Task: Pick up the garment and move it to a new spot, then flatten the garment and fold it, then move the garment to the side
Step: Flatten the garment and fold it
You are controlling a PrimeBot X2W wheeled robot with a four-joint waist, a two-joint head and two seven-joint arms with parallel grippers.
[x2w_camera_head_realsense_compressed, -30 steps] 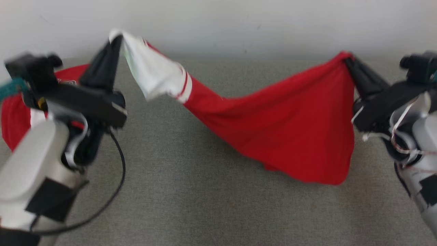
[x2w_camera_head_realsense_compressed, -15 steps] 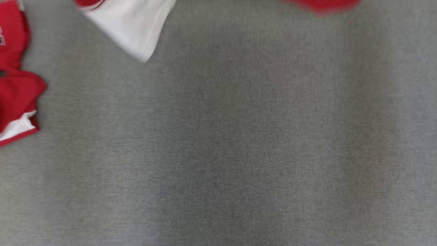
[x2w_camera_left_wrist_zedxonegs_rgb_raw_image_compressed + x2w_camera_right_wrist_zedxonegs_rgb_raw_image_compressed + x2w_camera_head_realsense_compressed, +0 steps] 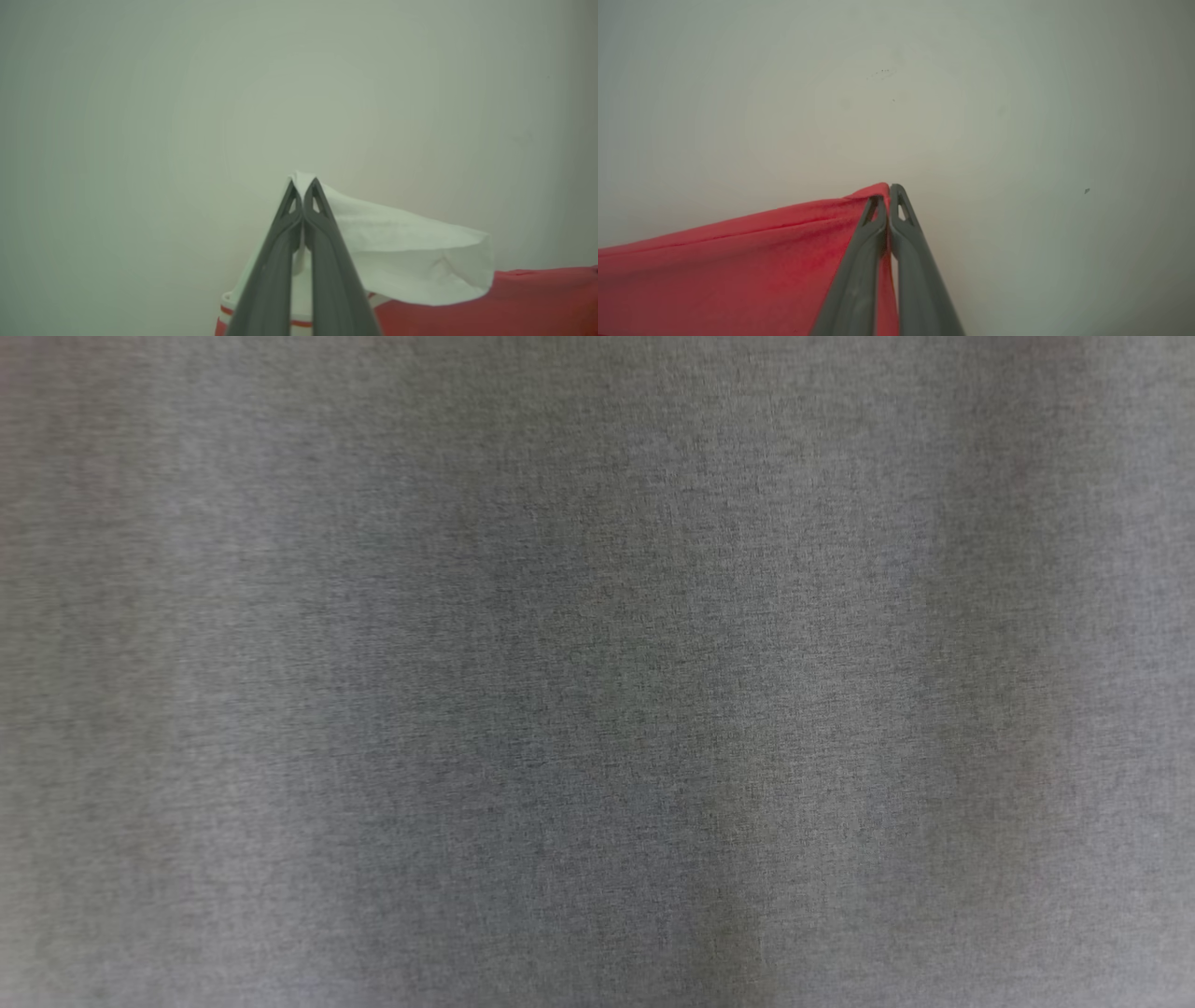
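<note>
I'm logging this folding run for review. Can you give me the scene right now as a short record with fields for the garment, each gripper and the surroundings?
garment: red, with a white section; gripped at two places
left gripper: shut on the edge of the white section
right gripper: shut on a red edge of the garment
head view: grey cloth surface, somewhat blurred
behind both grippers: pale wall
fold: not yet started, cloth hangs between the grips
</note>
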